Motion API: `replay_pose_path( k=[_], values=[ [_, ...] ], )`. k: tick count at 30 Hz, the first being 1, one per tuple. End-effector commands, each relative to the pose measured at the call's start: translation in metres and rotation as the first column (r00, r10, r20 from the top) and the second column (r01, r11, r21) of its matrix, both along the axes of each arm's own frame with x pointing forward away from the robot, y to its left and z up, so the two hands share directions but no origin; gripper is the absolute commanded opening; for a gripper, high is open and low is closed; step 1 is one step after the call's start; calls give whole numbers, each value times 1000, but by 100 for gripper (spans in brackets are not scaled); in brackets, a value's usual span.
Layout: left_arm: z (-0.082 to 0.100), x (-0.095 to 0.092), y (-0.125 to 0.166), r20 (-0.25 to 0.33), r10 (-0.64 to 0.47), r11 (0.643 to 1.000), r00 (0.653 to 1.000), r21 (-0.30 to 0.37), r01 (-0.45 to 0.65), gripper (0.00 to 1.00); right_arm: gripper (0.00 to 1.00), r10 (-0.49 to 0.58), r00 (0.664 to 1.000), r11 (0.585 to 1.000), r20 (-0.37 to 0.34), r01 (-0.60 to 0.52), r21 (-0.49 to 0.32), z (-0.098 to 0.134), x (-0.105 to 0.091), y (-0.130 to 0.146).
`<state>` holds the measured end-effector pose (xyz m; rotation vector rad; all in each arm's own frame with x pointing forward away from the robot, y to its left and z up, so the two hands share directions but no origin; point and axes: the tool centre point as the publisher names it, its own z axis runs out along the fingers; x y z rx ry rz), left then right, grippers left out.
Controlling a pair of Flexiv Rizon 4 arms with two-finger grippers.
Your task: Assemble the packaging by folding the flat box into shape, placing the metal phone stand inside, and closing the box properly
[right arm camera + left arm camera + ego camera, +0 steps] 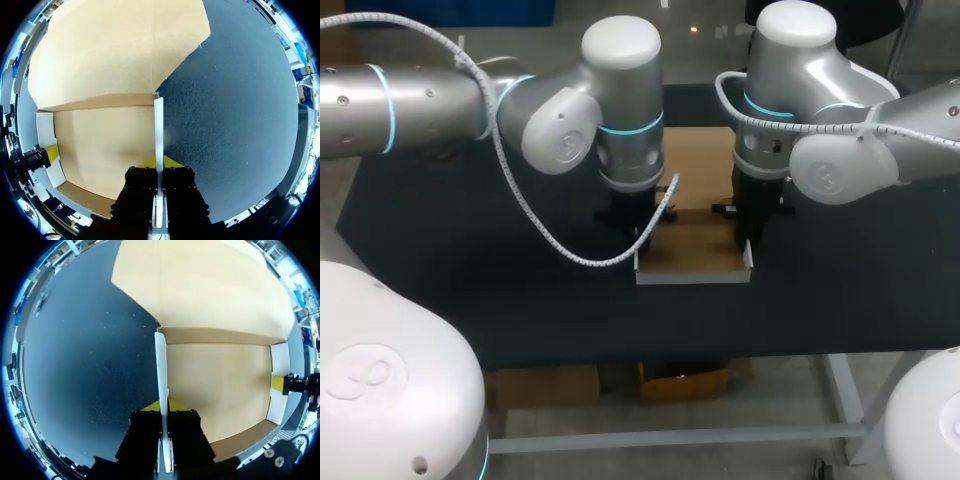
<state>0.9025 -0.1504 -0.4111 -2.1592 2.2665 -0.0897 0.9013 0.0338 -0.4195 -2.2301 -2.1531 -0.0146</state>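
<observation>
A brown cardboard box (692, 250) lies in the middle of the table, its white side walls raised and its lid panel (698, 160) flat behind it. My left gripper (640, 238) is shut on the left side wall (161, 365), which stands upright between its yellow tips (162, 405). My right gripper (746, 236) is shut on the right side wall (158, 125), again between the yellow tips (159, 162). From each wrist the other gripper (292, 385) (35, 157) shows across the box floor. A small metal thing, most likely the phone stand, lies on the table at the far left.
A black mat (470, 250) covers the table on both sides of the box. The table's front edge (720, 355) runs a short way in front of the box's low front wall (692, 277).
</observation>
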Motion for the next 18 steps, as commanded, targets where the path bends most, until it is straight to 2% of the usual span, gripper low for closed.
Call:
replay_pose_path(
  k=[1,4,9,14,16,17,18],
  values=[
    [-7,3,-6,6,6,1000,1000,19,-7,0,0,0,1000,1000,-1,0,-1,0,0,3],
    [-6,3,-5,10,8,1000,1000,17,-9,0,0,0,1000,1000,-1,0,-1,0,0,3],
    [-5,3,-3,18,7,1000,1000,17,-8,0,22,36,999,999,26,-36,-11,7,-2,5],
    [-4,1,0,26,7,1000,1000,16,-7,0,55,111,991,994,71,-110,-14,19,-7,10],
    [-3,0,0,30,7,1000,1000,16,-8,0,79,140,986,990,86,-139,-16,23,-9,12],
    [-2,0,1,31,7,1000,999,15,-8,0,84,153,984,988,94,-153,-8,24,-10,12],
    [-2,-1,1,33,8,1000,999,15,-8,0,94,163,981,987,101,-163,-6,26,-11,13]
  ],
)
